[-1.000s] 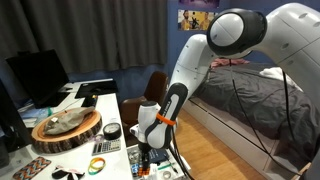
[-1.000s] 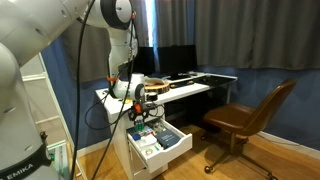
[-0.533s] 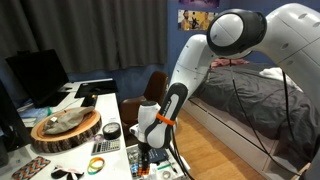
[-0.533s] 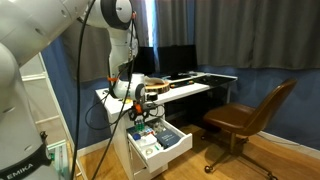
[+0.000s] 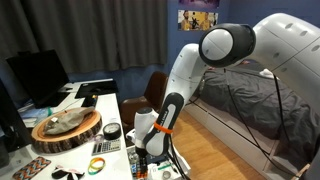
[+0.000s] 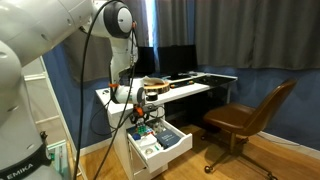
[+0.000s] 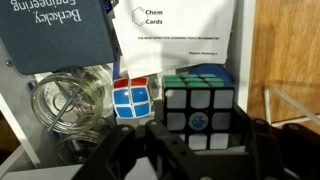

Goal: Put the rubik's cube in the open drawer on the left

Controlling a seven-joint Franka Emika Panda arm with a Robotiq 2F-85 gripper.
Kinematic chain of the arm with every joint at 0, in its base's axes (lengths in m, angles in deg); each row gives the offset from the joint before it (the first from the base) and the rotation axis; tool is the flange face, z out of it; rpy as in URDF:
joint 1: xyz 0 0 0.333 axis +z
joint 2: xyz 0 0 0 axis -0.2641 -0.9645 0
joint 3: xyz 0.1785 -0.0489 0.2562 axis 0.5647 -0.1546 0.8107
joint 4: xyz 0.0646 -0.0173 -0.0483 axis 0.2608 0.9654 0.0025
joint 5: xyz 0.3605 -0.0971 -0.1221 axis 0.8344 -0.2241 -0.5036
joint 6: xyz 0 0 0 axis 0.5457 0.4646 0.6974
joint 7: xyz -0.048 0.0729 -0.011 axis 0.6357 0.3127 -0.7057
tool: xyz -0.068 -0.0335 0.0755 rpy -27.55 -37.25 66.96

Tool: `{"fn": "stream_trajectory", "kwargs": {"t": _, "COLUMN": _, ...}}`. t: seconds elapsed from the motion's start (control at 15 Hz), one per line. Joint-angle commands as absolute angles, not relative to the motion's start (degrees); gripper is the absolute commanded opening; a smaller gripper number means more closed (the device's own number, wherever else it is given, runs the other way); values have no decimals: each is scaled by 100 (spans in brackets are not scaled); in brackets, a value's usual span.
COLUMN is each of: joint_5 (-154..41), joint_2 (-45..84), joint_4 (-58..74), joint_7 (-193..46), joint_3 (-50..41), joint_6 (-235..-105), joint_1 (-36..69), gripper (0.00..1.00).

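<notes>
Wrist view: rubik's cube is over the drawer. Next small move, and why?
Probably open the end effector. Its fingers appear to hug the rubik's cube, which hangs low over the drawer contents, beside a smaller cube, so releasing should drop it in.

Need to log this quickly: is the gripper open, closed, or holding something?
The gripper: closed on the rubik's cube, fingers against its two sides.

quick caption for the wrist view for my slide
Rubik's cube in the open drawer, beside a smaller cube and clear glass jars
</notes>
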State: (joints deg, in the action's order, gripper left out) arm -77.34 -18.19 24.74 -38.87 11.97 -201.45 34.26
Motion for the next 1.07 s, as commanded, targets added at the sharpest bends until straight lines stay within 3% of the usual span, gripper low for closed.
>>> {"fn": "stream_trajectory", "kwargs": {"t": 0.0, "joint_5": -8027, "joint_2": -2124, "joint_4": 2047, "joint_7": -3997, "joint_3": 972, "joint_6": -20243, "joint_1": 3729, "gripper": 37}}
{"fn": "stream_trajectory", "kwargs": {"t": 1.0, "joint_5": -8134, "joint_2": -2739, "joint_4": 1325, "joint_7": -3696, "joint_3": 1048, "joint_6": -20034, "joint_1": 3734, "gripper": 37}}
